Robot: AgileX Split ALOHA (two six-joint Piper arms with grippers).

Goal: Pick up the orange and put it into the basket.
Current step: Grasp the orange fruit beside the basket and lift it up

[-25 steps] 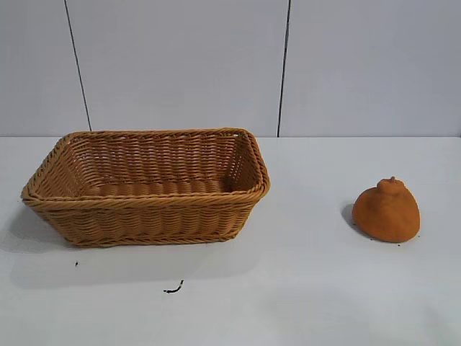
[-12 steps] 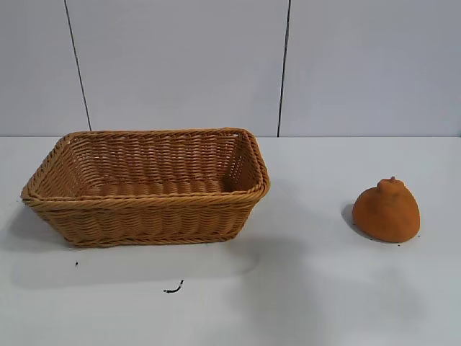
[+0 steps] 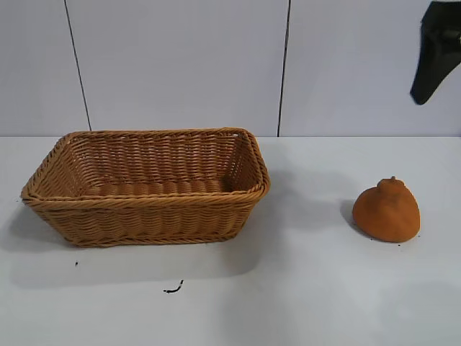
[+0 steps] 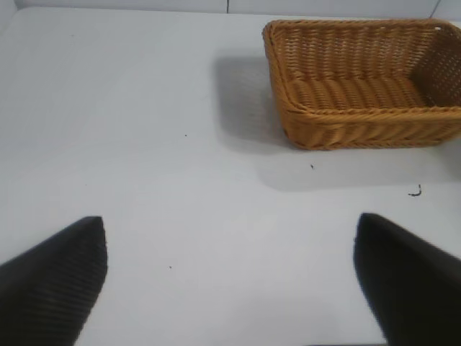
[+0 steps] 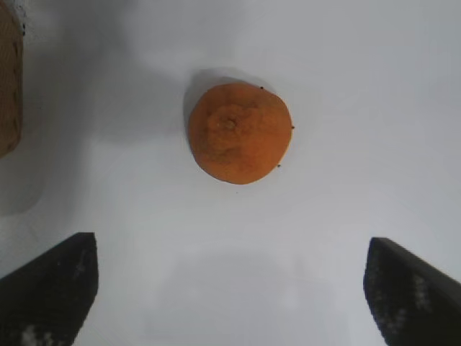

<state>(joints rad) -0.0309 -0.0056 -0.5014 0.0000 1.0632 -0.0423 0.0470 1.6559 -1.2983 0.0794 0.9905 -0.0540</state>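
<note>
Now the right gripper (image 3: 434,54) has come into sight at the upper right, where a second ago only wall showed; a dark fingertip hangs high above the desk (image 3: 310,288), and a soft shadow has spread between basket and fruit. Nothing else has shifted.

Biggest thing here is the basket (image 3: 148,216), a tan-brown wicker rectangle with flared sides and a braided rim, sitting on the left half of the desk with nothing in it. Well apart from it, over to the right, lies the orange (image 3: 387,210): dull, matte, lumpy, a bit heart-shaped, with a little knob on top.

From the right wrist, the fruit sits on the desk below the gripper, ahead of the two widely spread fingers (image 5: 50,288), untouched and with clear space all round. The left gripper (image 4: 230,288) is parked back off the basket's end, released and holding nothing.

White desk, a small dark squiggle (image 3: 173,288) in front of the basket, pale panelled wall (image 3: 180,65) behind.
</note>
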